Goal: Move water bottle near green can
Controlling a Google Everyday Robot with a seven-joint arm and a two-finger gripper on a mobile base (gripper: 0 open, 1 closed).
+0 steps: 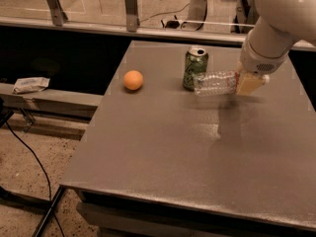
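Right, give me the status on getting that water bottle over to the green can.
Done: the clear crinkled plastic water bottle is sideways, its free end right beside the small green drink can. In hand: the gripper, at the grey table's right rear, is opening its jaws to let go of the bottle's other end. Left: finish the release. Whether it already rests on the table cannot be told.

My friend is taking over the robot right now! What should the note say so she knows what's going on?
Gripper: over the far part of the table, opening to let go of one end of the water bottle, which is sideways.
Green can: upright. The bottle's free end is right beside it; I cannot tell if they touch. An orange sits on the can's other side.
Done: bottle brought to the can.
Left: probably finish letting go, back away.
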